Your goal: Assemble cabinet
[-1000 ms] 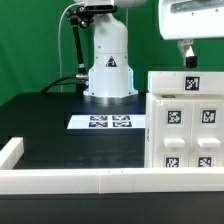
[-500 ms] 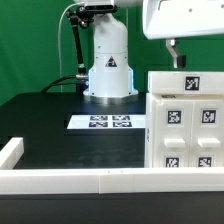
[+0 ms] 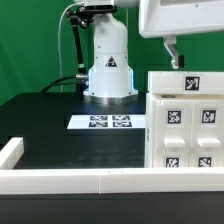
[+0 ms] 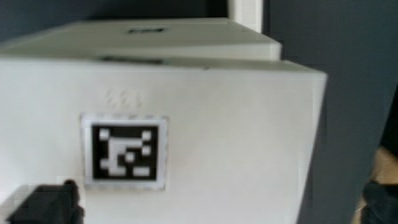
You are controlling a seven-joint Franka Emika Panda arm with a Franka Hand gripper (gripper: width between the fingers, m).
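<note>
The cabinet [image 3: 186,130], a large white box body with black-and-white tags, stands at the exterior view's right, with small tagged fronts on its near face. My gripper [image 3: 185,58] hangs just above its top. Only one dark finger [image 3: 172,52] shows under the white hand. In the wrist view the cabinet's top [image 4: 196,110] with one tag [image 4: 125,150] fills the picture. The gripper [image 4: 210,205] is open and empty. Its dark fingertips [image 4: 45,205] are far apart, one over the box, the other past its edge.
The marker board [image 3: 105,122] lies on the black table in front of the robot base [image 3: 108,70]. A low white rail [image 3: 80,178] runs along the table's front and turns up at the exterior view's left. A green wall stands behind.
The gripper has turned above the cabinet, staying open. The cabinet has not moved.
</note>
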